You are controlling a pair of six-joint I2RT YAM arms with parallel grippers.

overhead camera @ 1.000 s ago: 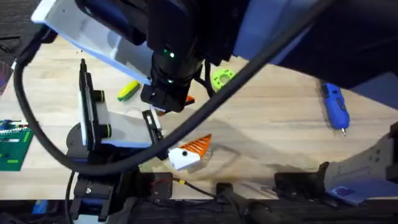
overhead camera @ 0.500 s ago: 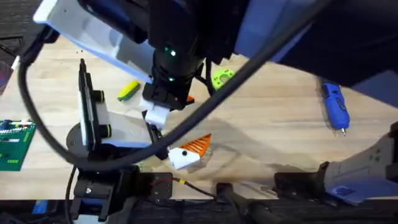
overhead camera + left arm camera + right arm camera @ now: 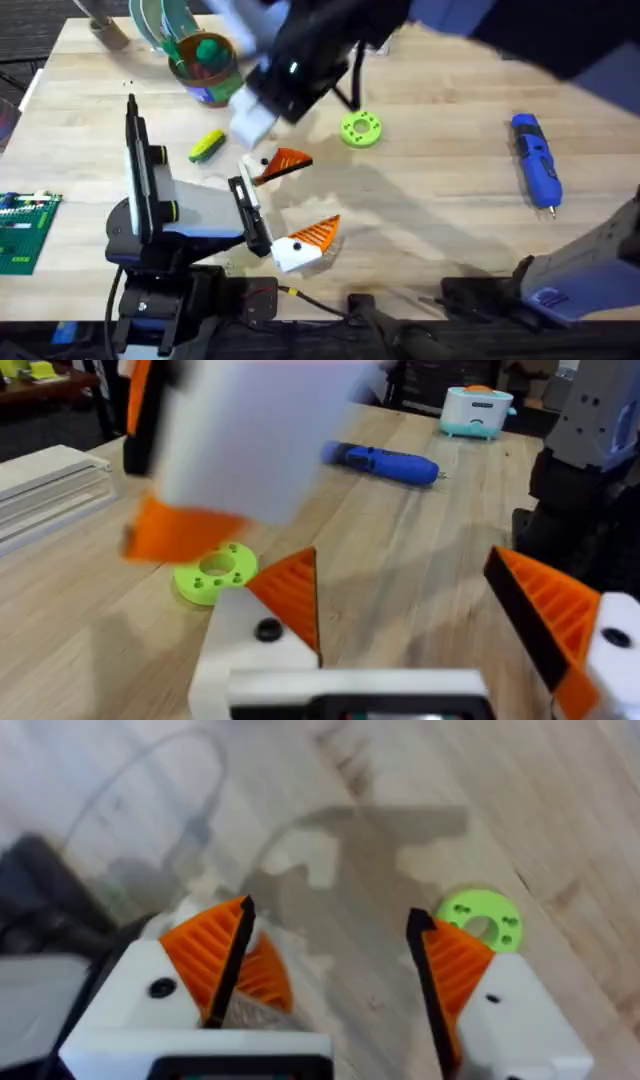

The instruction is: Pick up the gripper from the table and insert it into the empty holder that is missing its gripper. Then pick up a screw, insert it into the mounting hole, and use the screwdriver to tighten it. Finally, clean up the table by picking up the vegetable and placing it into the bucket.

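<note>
The orange ribbed gripper (image 3: 285,163) sits at the white holder (image 3: 243,190) of my left hand, with a dark spot beside it that could be a hole or a screw. In the left wrist view it stands as an orange wedge (image 3: 290,592) on the white mount (image 3: 245,650). My left gripper (image 3: 420,610) is open and empty. My right gripper (image 3: 330,970) is also open and empty, and hangs blurred (image 3: 252,118) beyond the wedge. The blue screwdriver (image 3: 535,172) lies at the far right. The yellow-green vegetable (image 3: 207,146) lies left of the wedge, and the bucket (image 3: 203,82) stands behind it.
A green disc (image 3: 360,128) lies mid-table, also seen as the disc (image 3: 480,920) under my right hand. A green circuit board (image 3: 20,230) sits at the left edge. The right arm's dark bulk crosses the back of the table. Bare wood lies between the disc and the screwdriver.
My right gripper has pulled up and away from the orange wedge toward the back, leaving the wedge at the holder. The bucket is now uncovered.
</note>
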